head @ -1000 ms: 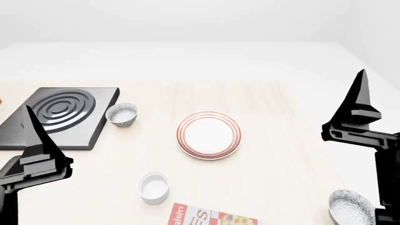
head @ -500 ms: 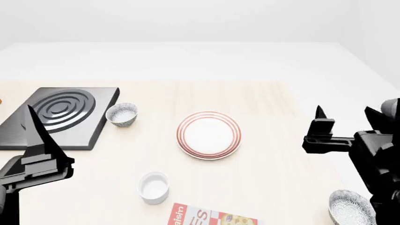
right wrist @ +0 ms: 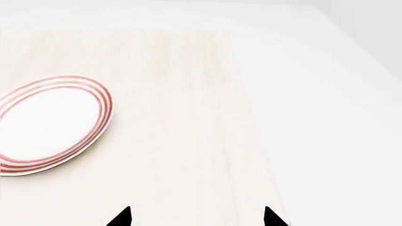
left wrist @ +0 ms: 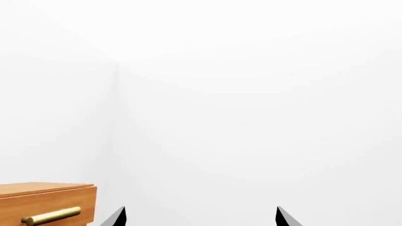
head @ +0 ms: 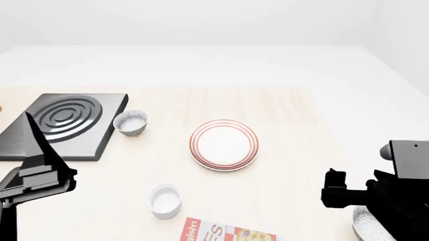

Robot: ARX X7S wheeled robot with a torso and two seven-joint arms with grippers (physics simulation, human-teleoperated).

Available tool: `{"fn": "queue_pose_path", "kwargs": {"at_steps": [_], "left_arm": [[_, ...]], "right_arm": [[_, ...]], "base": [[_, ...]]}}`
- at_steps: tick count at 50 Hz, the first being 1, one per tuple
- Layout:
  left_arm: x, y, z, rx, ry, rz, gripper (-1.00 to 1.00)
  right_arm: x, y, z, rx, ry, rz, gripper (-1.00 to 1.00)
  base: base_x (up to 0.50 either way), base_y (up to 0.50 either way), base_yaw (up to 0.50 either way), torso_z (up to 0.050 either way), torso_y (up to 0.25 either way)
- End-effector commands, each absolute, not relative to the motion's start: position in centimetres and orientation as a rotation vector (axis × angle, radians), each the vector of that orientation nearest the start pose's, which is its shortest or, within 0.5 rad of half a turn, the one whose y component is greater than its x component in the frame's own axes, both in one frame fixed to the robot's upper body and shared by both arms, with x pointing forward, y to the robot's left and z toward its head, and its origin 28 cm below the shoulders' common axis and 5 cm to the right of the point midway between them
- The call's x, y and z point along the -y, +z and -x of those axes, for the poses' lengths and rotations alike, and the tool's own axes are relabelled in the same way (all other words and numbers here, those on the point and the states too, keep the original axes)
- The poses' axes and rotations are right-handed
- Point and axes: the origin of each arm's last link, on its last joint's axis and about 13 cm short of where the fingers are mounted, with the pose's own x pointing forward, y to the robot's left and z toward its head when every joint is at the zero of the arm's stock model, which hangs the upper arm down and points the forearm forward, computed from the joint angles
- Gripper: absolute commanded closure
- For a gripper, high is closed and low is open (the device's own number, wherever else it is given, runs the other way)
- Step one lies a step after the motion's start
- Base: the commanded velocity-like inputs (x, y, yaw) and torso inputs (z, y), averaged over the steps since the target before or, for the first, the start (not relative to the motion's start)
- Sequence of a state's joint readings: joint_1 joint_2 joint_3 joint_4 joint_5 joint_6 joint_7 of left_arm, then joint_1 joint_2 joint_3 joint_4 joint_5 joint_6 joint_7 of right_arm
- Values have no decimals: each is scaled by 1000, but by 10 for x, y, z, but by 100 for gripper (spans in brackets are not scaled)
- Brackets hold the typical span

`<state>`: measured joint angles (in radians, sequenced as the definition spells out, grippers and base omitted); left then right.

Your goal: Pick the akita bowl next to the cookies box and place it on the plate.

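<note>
Pale table [head: 295, 130]; akita bowl [head: 367, 224] beneath right fingers [head: 333, 179], untouched.

A black ringed hob [head: 60, 123] is lying at the table's [head: 295, 115] left, a second speckled bowl [head: 130, 122] sitting beside it; a plain white cup [head: 165, 200] is standing nearer, and a wooden drawer [left wrist: 47, 205] is showing.

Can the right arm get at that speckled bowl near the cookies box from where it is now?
Probably yes. The right gripper hangs well above the akita bowl at the table's near right corner, fingertips apart in its wrist view, with nothing visible between them. The arm hides part of the bowl.
</note>
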<state>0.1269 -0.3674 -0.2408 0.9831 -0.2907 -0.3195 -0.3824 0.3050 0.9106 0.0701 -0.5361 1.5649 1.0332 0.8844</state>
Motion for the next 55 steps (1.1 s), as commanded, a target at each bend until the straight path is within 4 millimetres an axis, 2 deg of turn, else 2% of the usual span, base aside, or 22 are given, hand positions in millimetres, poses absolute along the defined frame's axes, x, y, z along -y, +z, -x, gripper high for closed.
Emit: {"fn": "queue_pose_path", "kwargs": {"at_steps": [1,10,19,26,41,55], "left_arm": [[-264,184,-143,584,289,-86,-100],[-264,184,-143,584,289,-87,-100],[-264,184,-143,584,291,-87,-100],[-264,184,-144,584,290,-88,-100],[-264,184,-143,584,292,-88,-100],[-264,183,-144,580,293,-88,-100]], "right_arm": [[198,170,-184,-603,-115,14,-100],[205,154,-188,-697,-137,-3,-100],[208,146,-188,-736,-147,-12,-100],[209,125,-188,-810,-140,-9,-100],[220,95,-191,-895,-166,-70,-100],[216,64,-184,-974,-168,-39,-100]], "base": [[0,0,0,0,0],[0,0,0,0,0],[0,0,0,0,0],[0,0,0,0,0],[0,0,0,0,0],[0,0,0,0,0]]}}
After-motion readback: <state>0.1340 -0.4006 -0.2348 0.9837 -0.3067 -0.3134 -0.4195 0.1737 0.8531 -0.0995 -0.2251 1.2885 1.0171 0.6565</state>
